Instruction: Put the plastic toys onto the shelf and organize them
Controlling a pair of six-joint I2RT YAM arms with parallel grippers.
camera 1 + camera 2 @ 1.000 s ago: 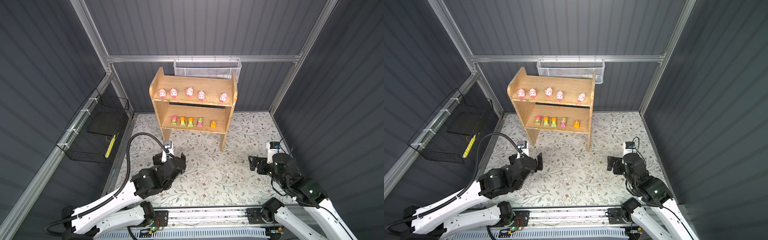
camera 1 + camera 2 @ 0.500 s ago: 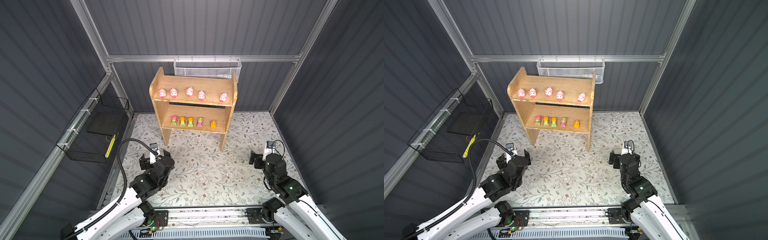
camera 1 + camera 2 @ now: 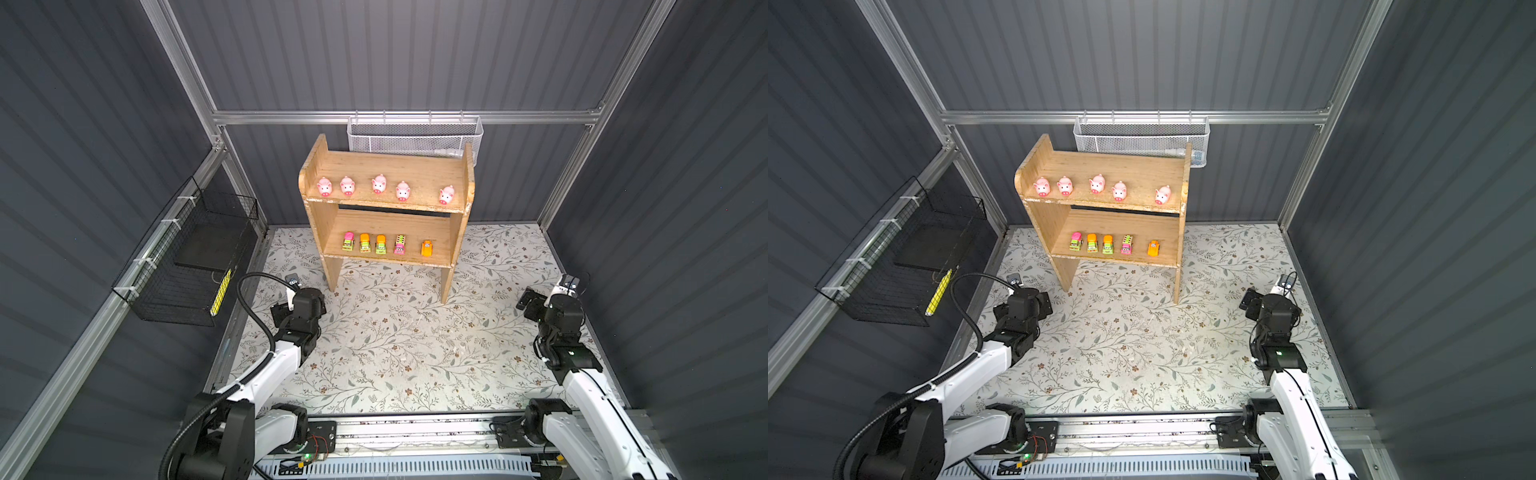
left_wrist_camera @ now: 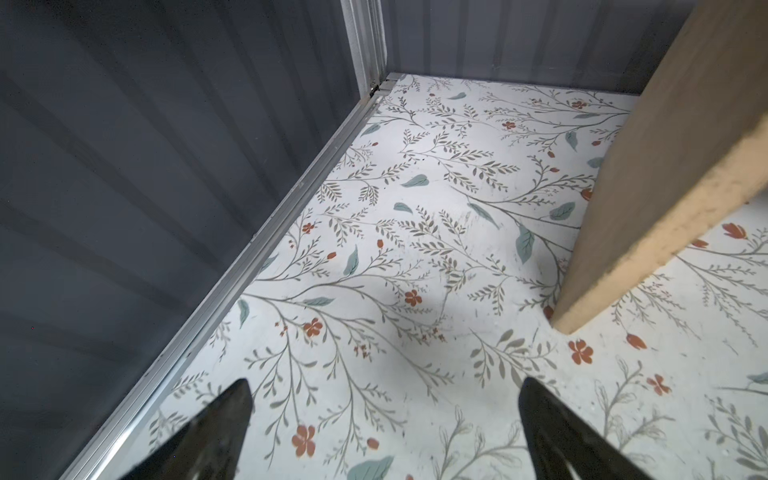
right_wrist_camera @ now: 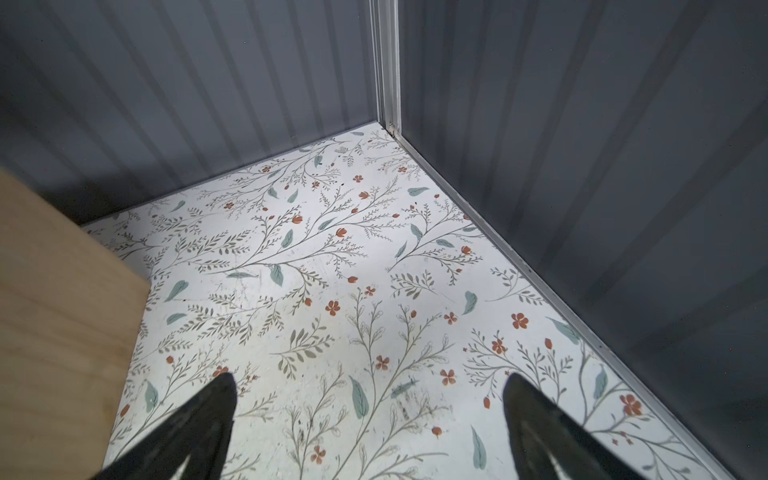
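**A:** Where are the toys?

**B:** All of them are on the light wooden two-tier shelf (image 3: 415, 168), which stands at the back of the floral-patterned counter (image 3: 395, 340). Five small round pink plastic pigs (image 3: 379, 183) sit in a row on the upper tier, snouts facing forward. The pig at the right stands a little apart from the other four. Five tiny plastic toy vehicles (image 3: 380, 244) in orange, pink and lime green line the lower tier, and the all-orange one at the right is also set apart.

**A:** And the two arms?

**B:** Both are low over the counter in front of the shelf, well apart from each other. The left end effector (image 4: 384, 388) is near the left wall. Its black fingers (image 4: 212, 432) are spread wide with only bare counter between them, and a shelf leg shows close by in its wrist view. The right end effector (image 5: 370, 382) is near the right wall, also spread wide and holding nothing.

**A:** Anything else around?

**B:** A white mesh basket (image 3: 415, 141) hangs on the back wall behind the shelf. A black wire basket (image 3: 187, 266) hangs on the left wall.
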